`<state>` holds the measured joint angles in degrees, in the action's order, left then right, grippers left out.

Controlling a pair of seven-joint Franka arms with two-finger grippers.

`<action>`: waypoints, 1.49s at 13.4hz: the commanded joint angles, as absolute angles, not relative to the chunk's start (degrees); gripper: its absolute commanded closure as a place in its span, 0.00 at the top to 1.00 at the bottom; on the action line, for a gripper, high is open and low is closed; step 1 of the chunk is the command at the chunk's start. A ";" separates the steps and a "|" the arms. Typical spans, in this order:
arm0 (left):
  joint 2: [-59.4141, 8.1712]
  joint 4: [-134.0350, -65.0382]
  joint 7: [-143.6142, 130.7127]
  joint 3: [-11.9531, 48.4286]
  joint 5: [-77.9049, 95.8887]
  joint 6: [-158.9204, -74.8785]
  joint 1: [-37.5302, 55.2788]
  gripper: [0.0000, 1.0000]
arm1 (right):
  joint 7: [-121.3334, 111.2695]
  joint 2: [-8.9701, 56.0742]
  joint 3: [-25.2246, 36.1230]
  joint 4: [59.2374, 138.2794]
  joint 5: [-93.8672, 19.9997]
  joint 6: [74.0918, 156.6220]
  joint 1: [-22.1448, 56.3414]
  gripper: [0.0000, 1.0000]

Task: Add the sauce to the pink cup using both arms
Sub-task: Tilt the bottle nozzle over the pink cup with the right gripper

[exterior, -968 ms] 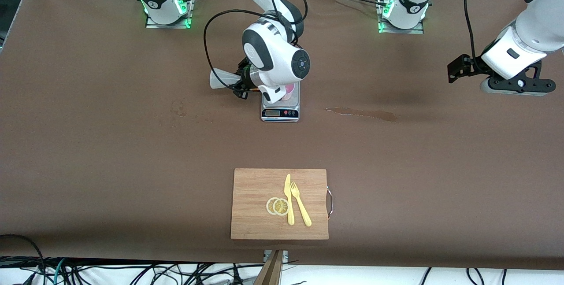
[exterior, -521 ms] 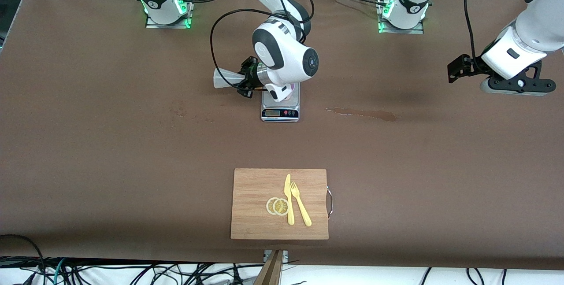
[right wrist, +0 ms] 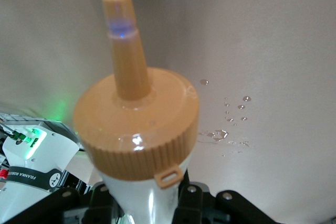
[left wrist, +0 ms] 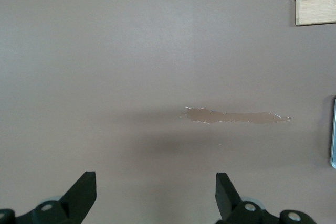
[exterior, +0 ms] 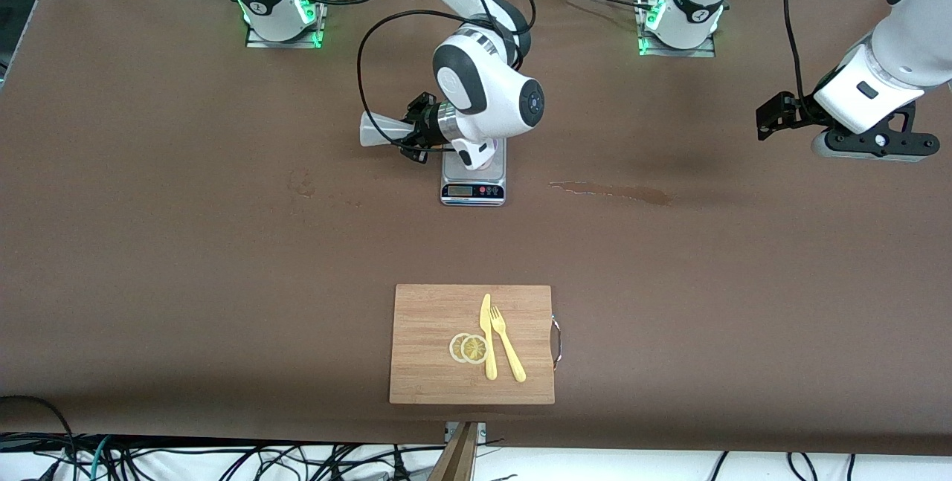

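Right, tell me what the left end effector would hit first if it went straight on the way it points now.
Probably just the bare brown table. The left end effector, fingers open, points down at the tabletop, with the pale stain off to one side of its line. Nothing else shows in the way, though depth is hard to judge.
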<state>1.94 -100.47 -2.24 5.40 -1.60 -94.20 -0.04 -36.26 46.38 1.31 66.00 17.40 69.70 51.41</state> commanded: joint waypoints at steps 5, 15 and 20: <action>2.55 -99.93 -1.93 5.54 -1.76 -93.43 -0.35 1.00 | -36.56 49.75 2.99 59.51 18.28 66.00 53.08 0.00; 2.46 -99.84 -1.93 5.54 -1.76 -93.43 -0.35 1.00 | -34.63 51.50 4.91 58.45 17.75 70.14 54.57 0.00; 2.46 -99.93 -1.93 5.54 -1.76 -93.43 -0.35 1.00 | -34.63 51.77 5.89 58.45 18.10 69.43 55.28 0.00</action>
<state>1.95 -100.43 -2.24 5.40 -1.60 -94.20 -0.05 -34.74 50.82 4.88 60.92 17.44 71.22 54.41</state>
